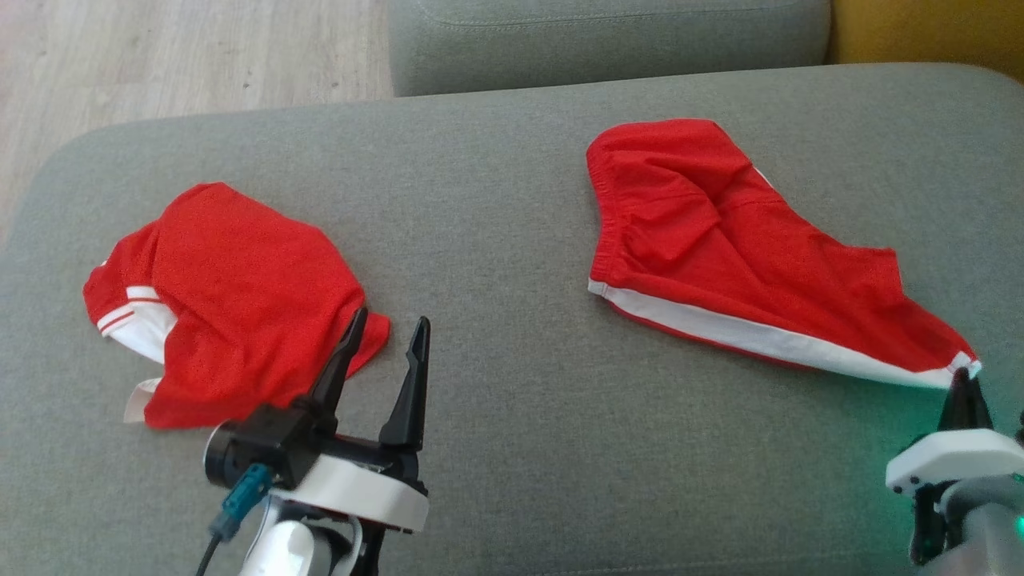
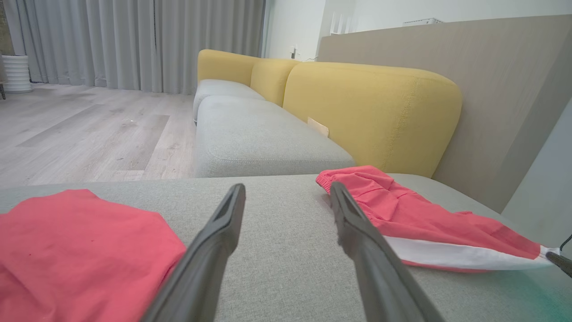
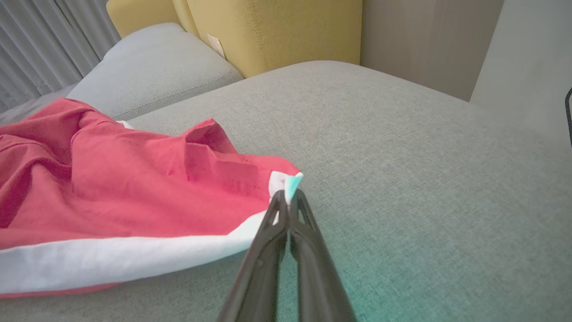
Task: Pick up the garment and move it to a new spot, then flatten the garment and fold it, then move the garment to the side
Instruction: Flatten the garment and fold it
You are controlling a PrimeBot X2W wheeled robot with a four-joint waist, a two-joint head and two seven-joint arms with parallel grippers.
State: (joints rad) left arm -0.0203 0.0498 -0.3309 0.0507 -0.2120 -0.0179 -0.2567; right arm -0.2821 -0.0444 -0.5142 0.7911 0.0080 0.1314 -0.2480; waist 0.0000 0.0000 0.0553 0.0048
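Left gripper (image 1: 392,317) spread wide and empty; right gripper (image 1: 964,380) closed on a corner of the shorts (image 1: 704,240).
Grey cushion (image 1: 512,448) carries everything: the red shorts lie rumpled on its right half, a red shirt (image 1: 240,296) well apart on the left, just beside the left gripper. Light, thin and limp, the shorts will likely sag and drag from one corner; the elastic waistband (image 1: 602,232) looks the firmer second hold.
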